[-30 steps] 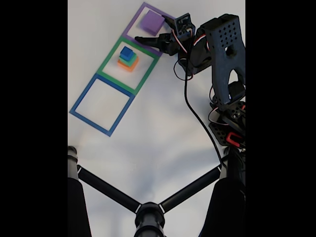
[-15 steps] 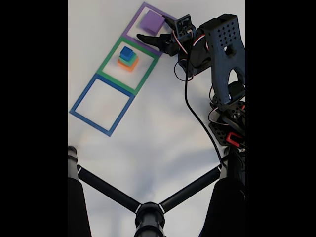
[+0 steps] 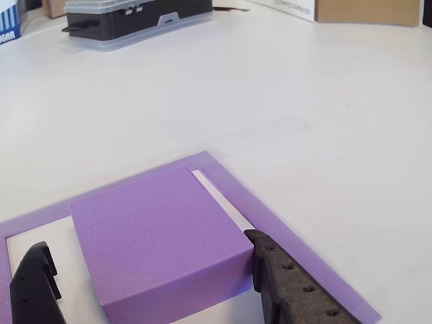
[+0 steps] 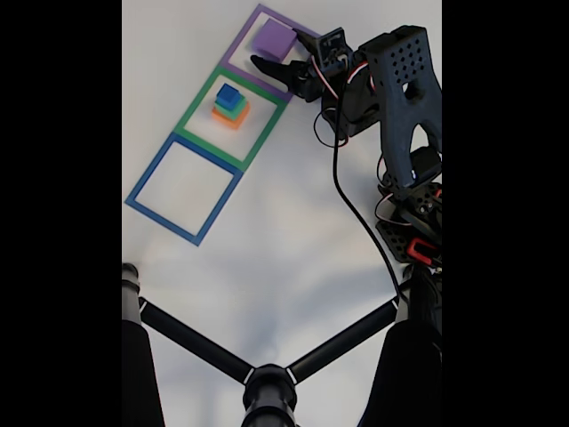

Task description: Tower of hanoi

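The purple block [image 4: 271,37] lies flat inside the purple tape square [image 4: 238,52] at the top of the fixed view. Orange, green and blue blocks form a stack [image 4: 229,105] in the green tape square [image 4: 197,138]. My gripper [image 4: 276,48] is open with one finger on each side of the purple block. In the other view the purple block [image 3: 162,233] sits between the black fingertips [image 3: 287,283] of the gripper [image 3: 145,244]. A strip of white table shows between the block and the left finger, while the right finger is at the block's corner.
The blue tape square [image 4: 142,205] holds nothing. Black tripod legs [image 4: 191,342] cross the bottom of the fixed view, and a cable [image 4: 356,213] trails along the arm. In the other view a black and clear plastic case [image 3: 135,17] and a cardboard box [image 3: 364,10] stand far back.
The open gripper has stayed in about the same place and begun to close around the purple block. The blocks have not moved.
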You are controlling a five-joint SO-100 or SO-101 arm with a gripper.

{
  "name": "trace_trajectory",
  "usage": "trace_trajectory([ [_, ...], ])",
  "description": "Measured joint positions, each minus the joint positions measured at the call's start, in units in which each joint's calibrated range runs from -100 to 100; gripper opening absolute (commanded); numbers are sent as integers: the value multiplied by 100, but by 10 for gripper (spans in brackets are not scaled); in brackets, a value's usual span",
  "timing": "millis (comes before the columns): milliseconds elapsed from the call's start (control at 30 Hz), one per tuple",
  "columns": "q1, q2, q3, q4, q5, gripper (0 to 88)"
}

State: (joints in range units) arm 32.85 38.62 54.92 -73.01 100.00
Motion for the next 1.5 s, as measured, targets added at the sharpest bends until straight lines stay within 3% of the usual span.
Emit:
trace_trajectory([
  [400, -58, 0, 17, 0, -20, 236],
  [700, -107, 0, 60, -8, 0, 229],
  [1500, -262, -1528, 852, 1266, 0, 193],
])
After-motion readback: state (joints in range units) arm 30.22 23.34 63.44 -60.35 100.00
